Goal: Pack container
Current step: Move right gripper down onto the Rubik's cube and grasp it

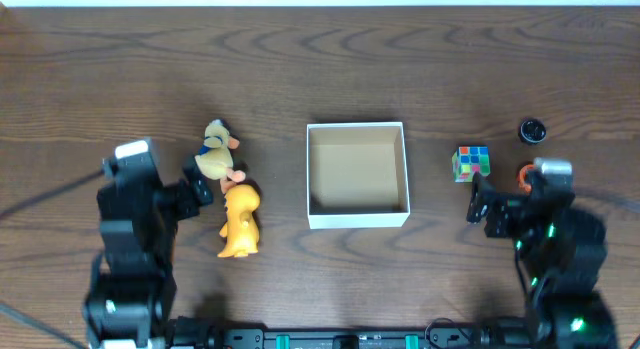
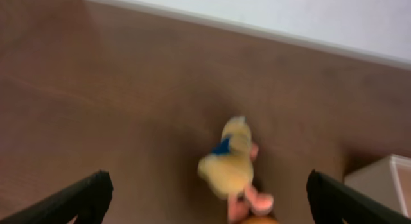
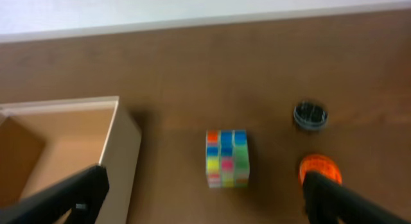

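Looking down from overhead, I have the container at the middle of the table, upright and with nothing in it, so all the packing is ahead of me and so are all the ways to spoil it. My left gripper sits at the box's 9 o'clock with its fingers spread wide, holding nothing. Just past them lies the duck plush, with the yellow toy at its 6 o'clock and, as far as I can tell, touching its pink feet. Closing here could catch both toys, or pinch only soft fabric that slips out on the lift. My right gripper is equally wide and empty, with the colour cube at its 10 o'clock. The orange ring lies close beside that arm (the black cap is farther off, at the cube's 2 o'clock), and a careless reach could flick the ring away. I also judge the thin-walled box light enough to slide if a finger clips its rim, and two arms arriving over it together could collide.
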`<state>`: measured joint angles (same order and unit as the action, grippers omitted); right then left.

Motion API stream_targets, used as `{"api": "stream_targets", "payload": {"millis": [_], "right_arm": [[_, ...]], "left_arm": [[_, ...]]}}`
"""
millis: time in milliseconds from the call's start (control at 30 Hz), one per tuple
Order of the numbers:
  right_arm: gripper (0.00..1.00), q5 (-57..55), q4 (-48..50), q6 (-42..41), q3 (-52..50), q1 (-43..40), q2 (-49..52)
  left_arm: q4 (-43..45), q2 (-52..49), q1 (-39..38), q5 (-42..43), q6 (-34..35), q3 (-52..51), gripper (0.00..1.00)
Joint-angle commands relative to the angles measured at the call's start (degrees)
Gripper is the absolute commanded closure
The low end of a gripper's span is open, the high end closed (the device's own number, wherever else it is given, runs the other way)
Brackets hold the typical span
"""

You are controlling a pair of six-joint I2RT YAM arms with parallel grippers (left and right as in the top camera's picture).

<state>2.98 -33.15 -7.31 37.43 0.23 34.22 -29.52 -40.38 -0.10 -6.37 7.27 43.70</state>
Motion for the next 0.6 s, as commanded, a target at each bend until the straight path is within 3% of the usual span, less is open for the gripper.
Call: {"api": "stream_targets", "payload": {"millis": [0, 100, 233, 567], "right_arm": [[0.01, 1.6, -7.8, 3.3, 12.2, -0.3, 11.6], [0.01, 1.4, -20.0, 3.3, 24.7, -0.8, 24.6], [0.01, 2.4, -29.2, 3.4, 38.0, -0.8, 39.2], [0.01, -1.7, -28.5, -1.0, 42.7, -3.4, 56.1]], "left_arm": [[-6.9, -8.0, 0.2, 1.6, 0.3, 8.2, 0.02], [-12.1, -14.4, 0.2, 4.6, 0.3, 12.5, 0.02], [-13.0, -19.5, 0.2, 7.0, 0.4, 13.3, 0.02], [-13.2, -21.4, 0.2, 7.3, 0.5, 13.2, 0.02]]}}
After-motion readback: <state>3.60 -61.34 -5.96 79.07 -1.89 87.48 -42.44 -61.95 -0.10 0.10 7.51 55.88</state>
